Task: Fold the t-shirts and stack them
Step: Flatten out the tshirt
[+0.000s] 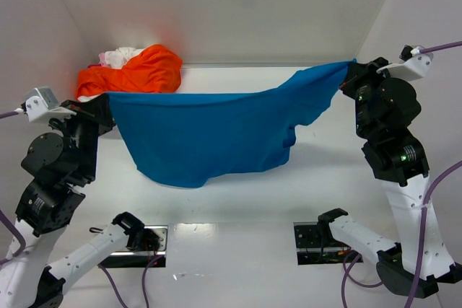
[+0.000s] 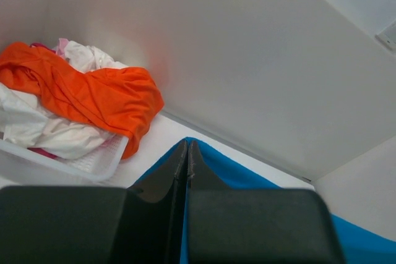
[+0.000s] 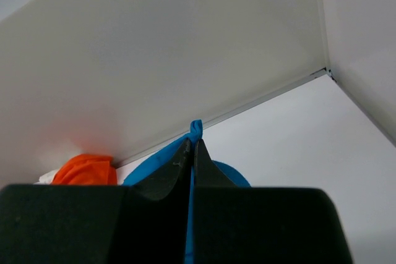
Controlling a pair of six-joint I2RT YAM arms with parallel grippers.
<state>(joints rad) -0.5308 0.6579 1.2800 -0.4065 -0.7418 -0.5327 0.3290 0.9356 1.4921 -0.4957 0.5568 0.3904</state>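
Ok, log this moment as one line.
left gripper: shut on bright blue cloth t-shirt | right gripper: shut on its other end | bright orange cloth t-shirt: in white basket

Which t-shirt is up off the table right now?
The bright blue cloth t-shirt: it hangs stretched, jaws shut on both ends. The bright orange cloth t-shirt and white cloth ones lie heaped in a white basket, back left.

Both arms stand raised, well apart. The left gripper [image 1: 107,110] and right gripper [image 1: 351,72] each clamp one end of the blue shirt [image 1: 209,135], jaws closed.
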